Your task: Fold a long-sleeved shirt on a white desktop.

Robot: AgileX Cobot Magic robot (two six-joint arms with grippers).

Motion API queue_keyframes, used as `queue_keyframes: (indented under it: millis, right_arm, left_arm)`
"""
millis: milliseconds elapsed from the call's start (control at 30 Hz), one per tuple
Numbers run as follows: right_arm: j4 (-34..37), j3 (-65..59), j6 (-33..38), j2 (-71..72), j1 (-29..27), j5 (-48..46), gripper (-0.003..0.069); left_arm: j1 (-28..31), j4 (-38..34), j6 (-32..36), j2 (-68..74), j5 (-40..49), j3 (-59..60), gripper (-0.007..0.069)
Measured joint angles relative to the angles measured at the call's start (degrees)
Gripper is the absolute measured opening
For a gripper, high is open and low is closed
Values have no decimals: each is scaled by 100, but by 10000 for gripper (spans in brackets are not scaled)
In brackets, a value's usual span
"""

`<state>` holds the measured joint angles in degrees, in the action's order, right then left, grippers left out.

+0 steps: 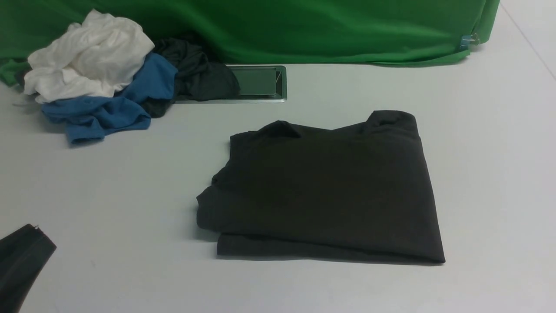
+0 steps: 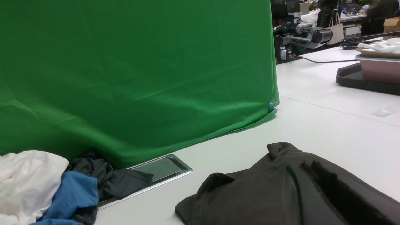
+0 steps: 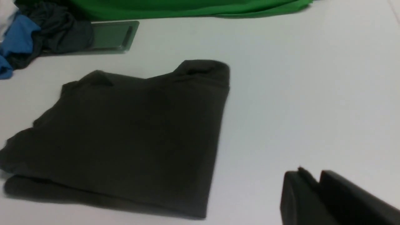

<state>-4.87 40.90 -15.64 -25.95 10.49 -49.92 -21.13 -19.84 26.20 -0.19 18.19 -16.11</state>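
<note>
Partly folded, the black long-sleeved shirt (image 1: 321,187) lies on the table (image 1: 491,174), clear of the left claw (image 2: 301,167), closed, and right claw (image 3: 312,173), fingertips slightly parted.

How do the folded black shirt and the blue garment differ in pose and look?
- Pose: the black shirt lies flat in a folded, roughly boxy shape; the blue garment is crumpled.
- Color: the shirt is near-black, the garment mid-blue.
- Cover: nothing lies on the shirt, while a white cloth sits partly on the blue garment.
Shared: both rest on the white desktop.
</note>
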Motion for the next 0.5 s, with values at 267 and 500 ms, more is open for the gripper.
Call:
queue_keyframes:
  millis: [267,500]
  right_arm:
    - [-96,-1522,461,1144,-958,2287,33]
    - [-237,-3531,531,2343,-1013,3361,32]
  left_arm:
    - [0,4,0,0,0,0,20]
    - [0,4,0,0,0,0,20]
